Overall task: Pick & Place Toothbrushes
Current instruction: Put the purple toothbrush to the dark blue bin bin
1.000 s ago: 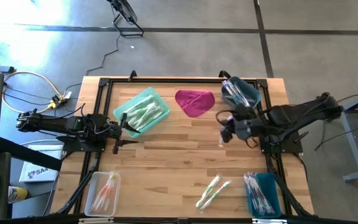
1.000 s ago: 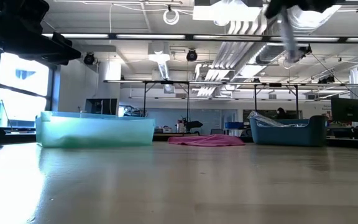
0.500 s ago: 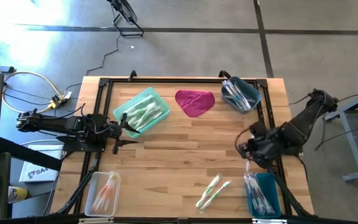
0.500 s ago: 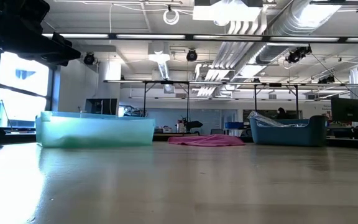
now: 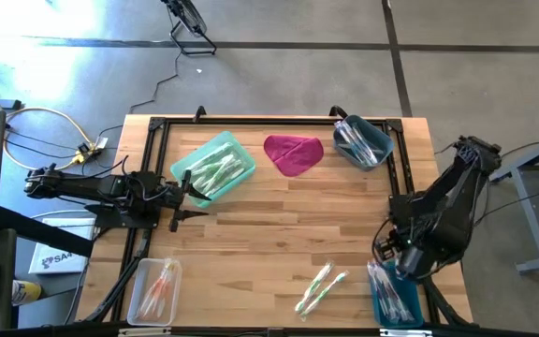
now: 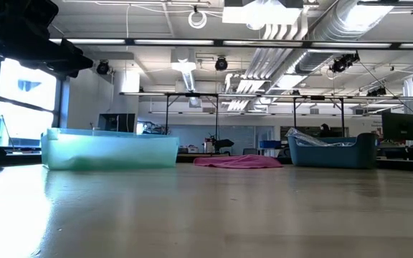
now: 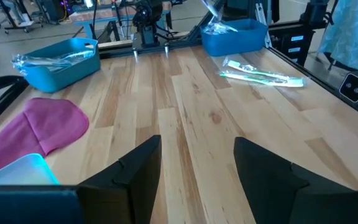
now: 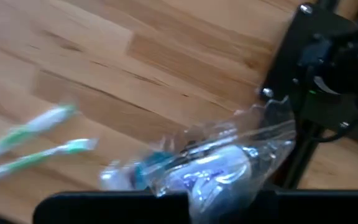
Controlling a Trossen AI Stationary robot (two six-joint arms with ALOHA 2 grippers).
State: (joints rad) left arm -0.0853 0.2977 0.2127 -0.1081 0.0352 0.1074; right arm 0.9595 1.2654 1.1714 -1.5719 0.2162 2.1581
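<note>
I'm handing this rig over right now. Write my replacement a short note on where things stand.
Right end effector: shut on a wrapped blue toothbrush, above the near-right blue bin.
Left end effector: open, empty, beside the teal bin.
Done: toothbrushes lie in the teal, clear and both blue bins.
Left: drop this one; two green toothbrushes remain on the table.
</note>
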